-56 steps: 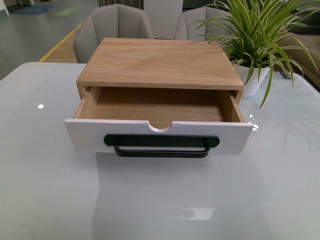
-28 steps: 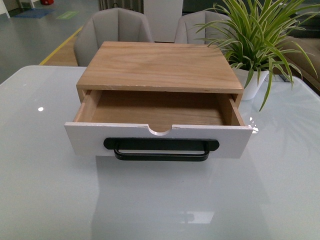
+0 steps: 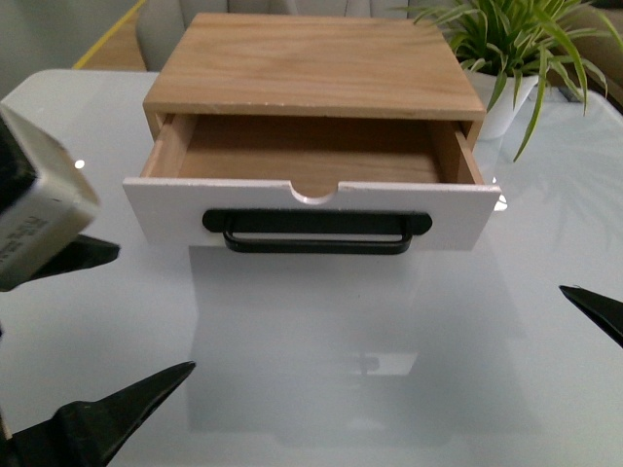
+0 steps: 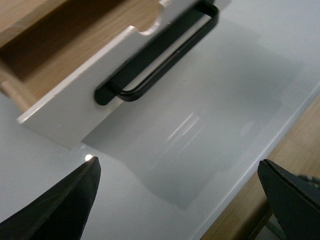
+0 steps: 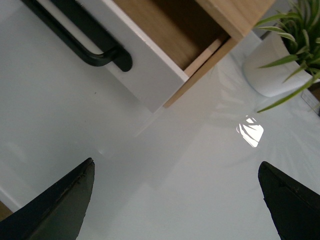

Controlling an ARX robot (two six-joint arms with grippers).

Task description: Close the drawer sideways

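At near left the left end effector (image 4: 177, 165), fingers (image 4: 70, 200) spread wide, empty, above the table (image 3: 321, 389), right end effector (image 5: 176, 164) at near right, likewise released, drawer (image 3: 311, 206) beyond, mid-table, pulled out of its wooden case (image 3: 311, 63), plant (image 3: 516, 49) far right.

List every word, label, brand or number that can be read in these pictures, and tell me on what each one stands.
White block on the left arm, front view: a few dark printed marks, too blurred and cut off at the picture's edge to read.
Drawer, handle, wooden case, plant pot, table: no text or sign visible.
Both wrist views: no text.
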